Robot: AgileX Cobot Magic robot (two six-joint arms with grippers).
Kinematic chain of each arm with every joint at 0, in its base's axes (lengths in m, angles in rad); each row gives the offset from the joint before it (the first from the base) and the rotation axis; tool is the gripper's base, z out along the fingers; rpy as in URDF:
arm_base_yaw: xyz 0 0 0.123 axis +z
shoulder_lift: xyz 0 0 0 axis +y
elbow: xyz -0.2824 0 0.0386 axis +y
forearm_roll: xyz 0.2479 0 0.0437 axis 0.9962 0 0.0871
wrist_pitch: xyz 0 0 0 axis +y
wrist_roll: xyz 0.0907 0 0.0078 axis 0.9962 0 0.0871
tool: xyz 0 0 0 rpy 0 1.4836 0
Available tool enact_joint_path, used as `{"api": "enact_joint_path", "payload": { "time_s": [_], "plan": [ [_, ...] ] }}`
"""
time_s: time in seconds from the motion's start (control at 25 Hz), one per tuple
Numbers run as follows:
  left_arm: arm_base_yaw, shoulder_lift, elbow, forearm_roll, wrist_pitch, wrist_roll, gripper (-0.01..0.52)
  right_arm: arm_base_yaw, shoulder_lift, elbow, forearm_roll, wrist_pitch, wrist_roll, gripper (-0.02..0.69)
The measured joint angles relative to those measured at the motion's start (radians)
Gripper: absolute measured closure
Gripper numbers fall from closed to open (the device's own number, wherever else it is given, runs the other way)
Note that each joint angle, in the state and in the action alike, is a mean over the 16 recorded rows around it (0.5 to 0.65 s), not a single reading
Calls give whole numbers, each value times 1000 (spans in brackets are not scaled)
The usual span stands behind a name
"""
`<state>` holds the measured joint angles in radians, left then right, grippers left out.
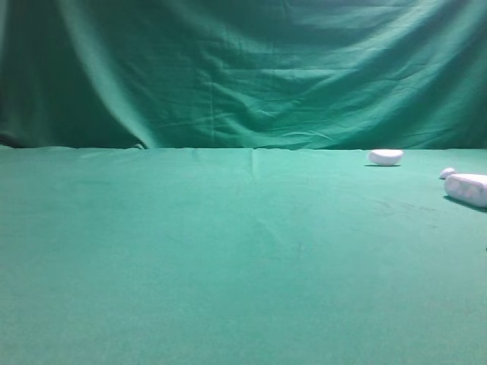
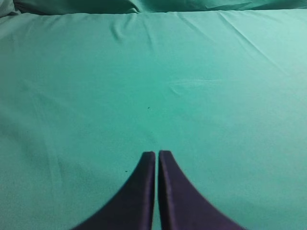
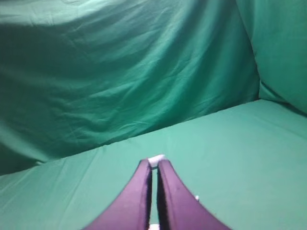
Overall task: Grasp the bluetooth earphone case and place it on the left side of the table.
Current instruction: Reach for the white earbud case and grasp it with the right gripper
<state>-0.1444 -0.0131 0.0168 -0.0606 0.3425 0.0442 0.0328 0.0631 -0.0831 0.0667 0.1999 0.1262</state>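
Observation:
The bluetooth earphone case (image 1: 468,188), a white rounded pill shape, lies on the green table (image 1: 228,251) at the far right edge of the exterior view, partly cut off by the frame. Neither gripper shows in that view. In the left wrist view my left gripper (image 2: 157,153) is shut over bare cloth with nothing between its dark fingers. My right gripper (image 3: 153,163) is also shut. A white sliver (image 3: 156,159) peeks out just past its tips and a white speck (image 3: 196,198) shows beside the right finger; I cannot tell which pieces these are.
A smaller white half-dome piece (image 1: 385,157) sits at the back right of the table. A tiny white pebble-like piece (image 1: 447,172) lies just behind the case. The green backdrop curtain (image 1: 243,68) hangs along the table's far edge and wraps the right corner.

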Motion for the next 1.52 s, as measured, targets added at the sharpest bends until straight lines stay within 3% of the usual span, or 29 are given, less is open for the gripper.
{"api": "enact_joint_path", "payload": {
  "time_s": [0.6, 1.0, 1.16, 1.52],
  "plan": [
    [0, 0, 0, 0, 0, 0, 514, 44, 579, -451, 16, 518, -206, 665],
    [0, 0, 0, 0, 0, 0, 514, 148, 999, -632, -45, 620, -279, 644],
    [0, 0, 0, 0, 0, 0, 514, 180, 1155, -683, -72, 572, -269, 557],
    [0, 0, 0, 0, 0, 0, 514, 207, 1475, -799, -85, 451, -252, 235]
  ]
}}
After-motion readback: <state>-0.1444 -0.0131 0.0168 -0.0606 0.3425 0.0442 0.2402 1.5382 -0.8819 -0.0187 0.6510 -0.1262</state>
